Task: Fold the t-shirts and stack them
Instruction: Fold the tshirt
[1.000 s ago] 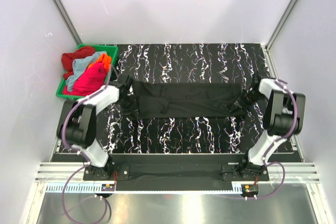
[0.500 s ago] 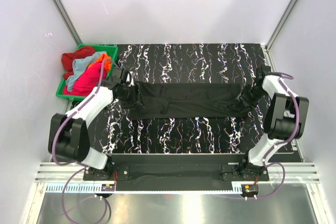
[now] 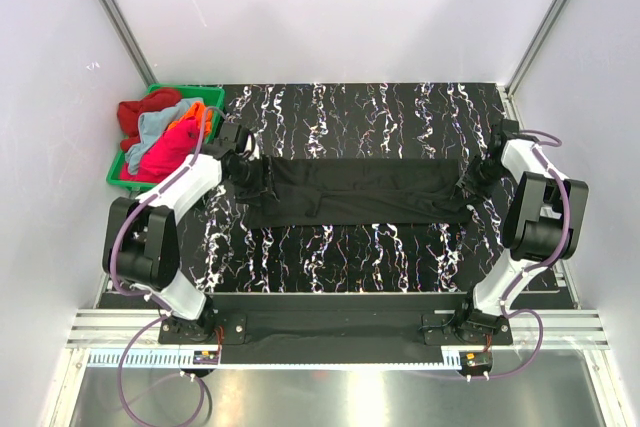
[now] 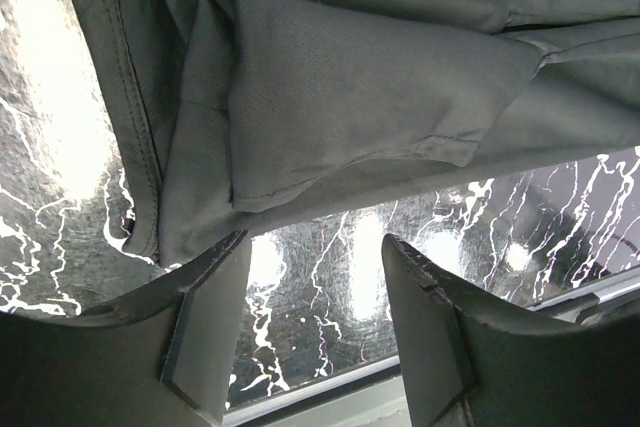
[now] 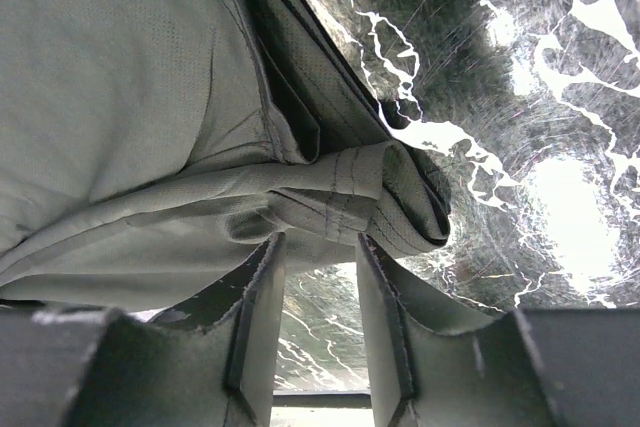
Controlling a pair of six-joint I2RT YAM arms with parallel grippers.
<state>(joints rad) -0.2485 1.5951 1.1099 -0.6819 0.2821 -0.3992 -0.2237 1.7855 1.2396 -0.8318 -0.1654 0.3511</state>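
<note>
Across the middle of the top view, the black shirt point(image 3: 350, 192) lay on the table point(image 3: 350, 257) as a long flat band. At upper left the bin point(image 3: 207, 93) held the red, blue, orange and pink shirts point(image 3: 165, 147). My left gripper point(image 4: 315, 247) sat at the band's left end, jaws wide with nothing between them. My right gripper point(image 5: 318, 242) sat at the right end, jaws narrow, the bunched hem lying at the tips, not pinched.
</note>
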